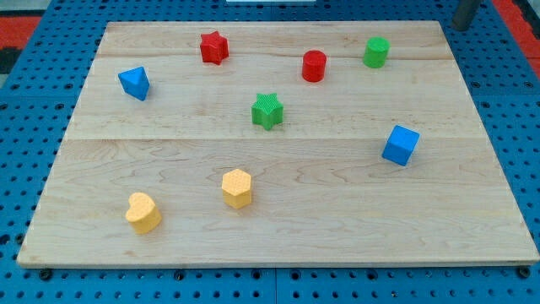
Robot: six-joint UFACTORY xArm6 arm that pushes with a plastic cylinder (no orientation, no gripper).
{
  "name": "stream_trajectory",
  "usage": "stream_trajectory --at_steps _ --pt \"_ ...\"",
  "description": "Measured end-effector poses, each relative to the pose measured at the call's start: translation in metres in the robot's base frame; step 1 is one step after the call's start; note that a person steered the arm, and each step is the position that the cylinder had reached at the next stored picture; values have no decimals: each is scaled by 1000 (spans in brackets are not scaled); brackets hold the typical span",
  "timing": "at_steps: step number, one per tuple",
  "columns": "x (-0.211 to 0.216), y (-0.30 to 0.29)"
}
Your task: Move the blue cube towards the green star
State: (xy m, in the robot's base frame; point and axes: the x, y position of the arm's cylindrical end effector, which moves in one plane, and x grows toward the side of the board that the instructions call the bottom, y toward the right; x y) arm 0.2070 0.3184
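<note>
The blue cube [400, 144] sits on the wooden board at the view's right, slightly below mid-height. The green star [267, 111] lies near the board's centre, up and to the left of the cube, with a wide gap between them. Only a short piece of my dark rod shows at the view's top right; my tip [459, 27] is just beyond the board's top right corner. It is far above and a little right of the blue cube and touches no block.
A red star [213, 47], a red cylinder [314, 66] and a green cylinder [376, 52] stand along the top. A blue wedge-like block [134, 83] is at the upper left. A yellow heart [143, 212] and a yellow hexagon [237, 187] are at the lower left. The board [472, 219] rests on a blue pegboard.
</note>
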Motion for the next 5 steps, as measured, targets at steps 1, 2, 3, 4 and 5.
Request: stream_trajectory --at_steps 1,2,3,4,5 --pt "25 0" --pt "90 -7" --pt "186 -14" --pt "243 -89" --pt "261 -180"
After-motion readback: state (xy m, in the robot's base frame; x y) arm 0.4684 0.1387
